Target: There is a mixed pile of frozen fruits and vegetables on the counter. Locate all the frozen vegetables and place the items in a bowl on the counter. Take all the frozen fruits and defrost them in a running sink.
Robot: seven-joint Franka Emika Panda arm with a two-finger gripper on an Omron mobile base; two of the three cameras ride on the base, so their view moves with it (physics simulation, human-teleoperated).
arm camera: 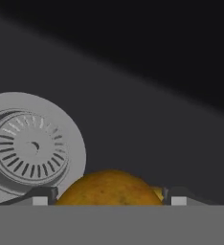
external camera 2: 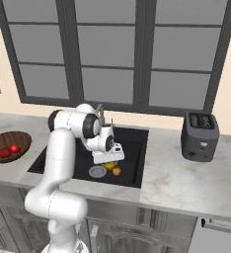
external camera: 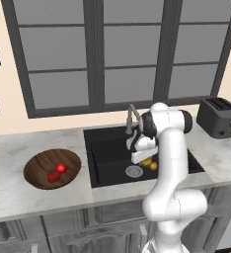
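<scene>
The pincer [arm camera: 108, 201] is down inside the sink [external camera: 107, 153], just above its black floor. In the hand view its 2 dark finger tips [arm camera: 42, 197] stand on either side of an orange ball [arm camera: 109, 189], one to each side and close against it; the jaws sit partly apart, about as wide as the ball. Whether they actually press on it or only flank it, I cannot tell.

Just beside the pincer, to one side in the hand view, lies the round metal drain [arm camera: 30, 146], flat on the basin floor and near the orange ball. In the base views the hand [external camera: 139, 157] hangs low over the basin, and right under it sit 2 small balls: a yellow-green ball [external camera: 146, 162] and, touching or almost touching it, the orange one, both next to the drain.

Behind the pincer, at the back rim of the sink, rises the brushed-metal faucet [external camera: 132, 118].

Well away from the pincer on the counter [external camera: 19, 188], past the sink's edge, rests the wooden bowl [external camera: 43, 160] with 2 red pieces [external camera: 57, 172] inside it, lying close together.

On the other side of the sink, also well away, a dark toaster [external camera: 218, 117] stands on the counter below the window [external camera: 122, 49].
</scene>
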